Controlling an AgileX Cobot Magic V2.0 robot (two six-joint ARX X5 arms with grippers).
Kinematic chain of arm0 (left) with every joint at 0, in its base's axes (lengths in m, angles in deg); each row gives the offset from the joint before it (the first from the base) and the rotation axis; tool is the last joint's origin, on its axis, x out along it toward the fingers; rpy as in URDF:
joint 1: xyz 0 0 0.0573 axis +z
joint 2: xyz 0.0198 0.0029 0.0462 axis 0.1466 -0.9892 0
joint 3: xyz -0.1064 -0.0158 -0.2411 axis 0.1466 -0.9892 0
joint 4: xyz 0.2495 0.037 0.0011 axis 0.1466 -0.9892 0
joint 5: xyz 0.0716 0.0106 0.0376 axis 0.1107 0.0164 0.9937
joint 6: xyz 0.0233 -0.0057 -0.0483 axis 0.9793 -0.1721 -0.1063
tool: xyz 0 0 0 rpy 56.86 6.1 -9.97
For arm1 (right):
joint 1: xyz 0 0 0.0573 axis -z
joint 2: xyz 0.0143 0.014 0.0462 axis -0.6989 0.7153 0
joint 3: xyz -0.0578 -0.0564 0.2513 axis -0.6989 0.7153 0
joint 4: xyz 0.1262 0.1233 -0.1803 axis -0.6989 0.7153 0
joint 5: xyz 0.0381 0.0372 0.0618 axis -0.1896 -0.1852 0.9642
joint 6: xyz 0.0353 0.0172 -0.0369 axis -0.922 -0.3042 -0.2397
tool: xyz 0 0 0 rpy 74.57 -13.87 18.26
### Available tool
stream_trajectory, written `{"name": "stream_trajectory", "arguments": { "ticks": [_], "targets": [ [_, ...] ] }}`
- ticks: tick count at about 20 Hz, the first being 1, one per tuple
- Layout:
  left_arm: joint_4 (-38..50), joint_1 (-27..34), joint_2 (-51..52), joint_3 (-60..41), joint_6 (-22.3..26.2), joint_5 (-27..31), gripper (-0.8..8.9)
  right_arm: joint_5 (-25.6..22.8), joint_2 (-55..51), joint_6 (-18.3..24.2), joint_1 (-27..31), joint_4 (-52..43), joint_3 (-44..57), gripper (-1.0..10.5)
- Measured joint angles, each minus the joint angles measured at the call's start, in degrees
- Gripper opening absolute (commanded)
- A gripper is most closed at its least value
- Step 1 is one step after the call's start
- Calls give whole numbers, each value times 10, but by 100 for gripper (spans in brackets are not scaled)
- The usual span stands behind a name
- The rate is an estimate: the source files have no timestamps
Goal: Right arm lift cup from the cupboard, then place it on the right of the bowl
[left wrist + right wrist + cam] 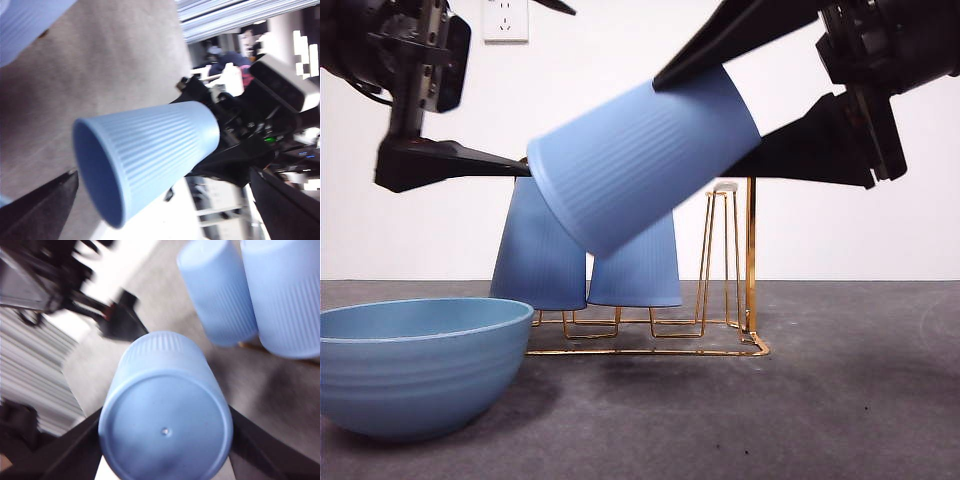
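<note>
Cup point(640, 165): tilted, mouth toward the bowl side, clamped by its closed end in the right hand point(745, 120), clear of the worktop point(840, 400). Below the hand: two more cups point(635, 270) upturned on the gold cupboard point(740, 290), partly hidden behind the held cup. Bowl point(415, 365): lower, farther out, edge-cropped. Left hand point(455, 160): near the cup's rim, spread, grasping nothing.
</note>
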Motion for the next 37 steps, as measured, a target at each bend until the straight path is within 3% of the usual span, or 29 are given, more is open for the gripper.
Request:
{"name": "stream_trajectory", "arguments": {
  "ticks": [7, 9, 14, 19, 22, 23, 27, 32, 37],
  "targets": [
    [70, -7, -38, 0, -94, -59, 548, 22, 49, -46, 0, -87, 1, 203],
    [71, -13, -38, 0, -101, -61, 448, 32, 77, -61, 0, -119, 1, 203],
    [69, -14, -38, 0, -105, -63, 38, 47, 99, -79, 0, -159, 1, 203],
    [77, -10, -38, 3, -91, -87, 5, 67, 98, -88, -1, -160, 2, 214],
    [76, -11, -38, 3, -91, -91, 5, 66, 97, -87, -1, -154, 2, 478],
    [71, -14, -38, 3, -94, -86, 6, 50, 97, -86, -1, -141, 2, 523],
    [67, -16, -38, 3, -105, -76, 7, 25, 64, -74, 19, -70, 2, 525],
    [65, -37, -38, 4, -124, -5, 9, -78, -70, -34, 53, 141, 2, 524],
    [22, -95, -55, 61, -125, 74, 10, -130, -221, -20, 52, 318, 2, 524]
  ]
}}
